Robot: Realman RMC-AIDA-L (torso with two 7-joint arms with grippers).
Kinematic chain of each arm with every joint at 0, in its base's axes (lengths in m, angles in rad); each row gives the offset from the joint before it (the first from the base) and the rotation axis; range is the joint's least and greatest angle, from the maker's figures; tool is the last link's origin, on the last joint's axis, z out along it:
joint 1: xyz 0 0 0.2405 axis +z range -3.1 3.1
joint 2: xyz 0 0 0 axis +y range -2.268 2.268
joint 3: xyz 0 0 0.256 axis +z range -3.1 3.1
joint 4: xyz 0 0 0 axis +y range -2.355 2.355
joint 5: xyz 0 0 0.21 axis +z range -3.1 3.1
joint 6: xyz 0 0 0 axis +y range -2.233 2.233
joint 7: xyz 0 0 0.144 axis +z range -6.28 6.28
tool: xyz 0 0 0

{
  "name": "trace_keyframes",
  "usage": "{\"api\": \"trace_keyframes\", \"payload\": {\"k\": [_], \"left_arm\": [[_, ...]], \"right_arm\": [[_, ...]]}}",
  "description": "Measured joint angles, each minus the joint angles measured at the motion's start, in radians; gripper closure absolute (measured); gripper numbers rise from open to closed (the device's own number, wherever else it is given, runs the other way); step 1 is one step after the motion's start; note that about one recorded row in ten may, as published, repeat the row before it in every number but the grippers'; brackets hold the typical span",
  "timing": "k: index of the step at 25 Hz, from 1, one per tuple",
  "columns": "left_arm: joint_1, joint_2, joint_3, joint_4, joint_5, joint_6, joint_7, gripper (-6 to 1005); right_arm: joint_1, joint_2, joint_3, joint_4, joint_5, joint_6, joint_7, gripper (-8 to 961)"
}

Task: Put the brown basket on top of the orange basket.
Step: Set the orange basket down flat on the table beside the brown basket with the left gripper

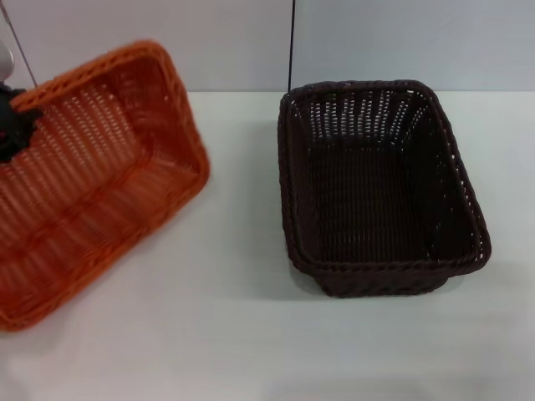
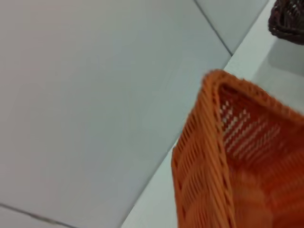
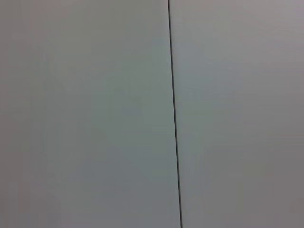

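Note:
The orange basket is at the left of the head view, tilted and raised, with its opening facing me. My left gripper is at its rim at the far left edge and is shut on that rim. The basket's corner also shows close up in the left wrist view. The brown basket sits upright and empty on the white table to the right, apart from the orange one. A corner of it shows in the left wrist view. My right gripper is out of view.
A pale wall stands behind the table, with a thin dark vertical seam. The right wrist view shows only this wall.

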Motion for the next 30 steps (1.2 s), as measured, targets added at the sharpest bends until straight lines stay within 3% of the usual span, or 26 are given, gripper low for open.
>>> {"api": "trace_keyframes", "payload": {"k": [13, 20, 21, 28, 29, 30], "left_arm": [[-0.03, 0.0, -0.006, -0.006, -0.001, -0.034, 0.177, 824], [-0.054, 0.001, -0.045, 0.0, -0.099, -0.058, 0.281, 831], [-0.083, 0.001, -0.066, 0.037, -0.181, -0.104, 0.344, 830], [-0.124, 0.001, -0.068, 0.091, -0.189, -0.145, 0.377, 832], [-0.186, 0.001, -0.082, 0.175, -0.219, -0.178, 0.418, 833], [-0.204, 0.001, -0.09, 0.2, -0.234, -0.179, 0.428, 832]], "right_arm": [[-0.012, 0.002, -0.004, -0.017, 0.001, 0.018, 0.001, 230], [0.0, 0.0, -0.012, -0.021, 0.001, 0.012, 0.002, 230], [0.0, 0.0, -0.012, -0.021, 0.001, 0.012, 0.002, 230], [0.008, -0.002, -0.013, -0.024, 0.001, 0.008, 0.002, 231], [0.01, -0.002, -0.014, -0.024, 0.001, 0.007, 0.002, 231], [0.013, -0.002, -0.015, -0.024, 0.001, 0.005, 0.002, 231]]}}
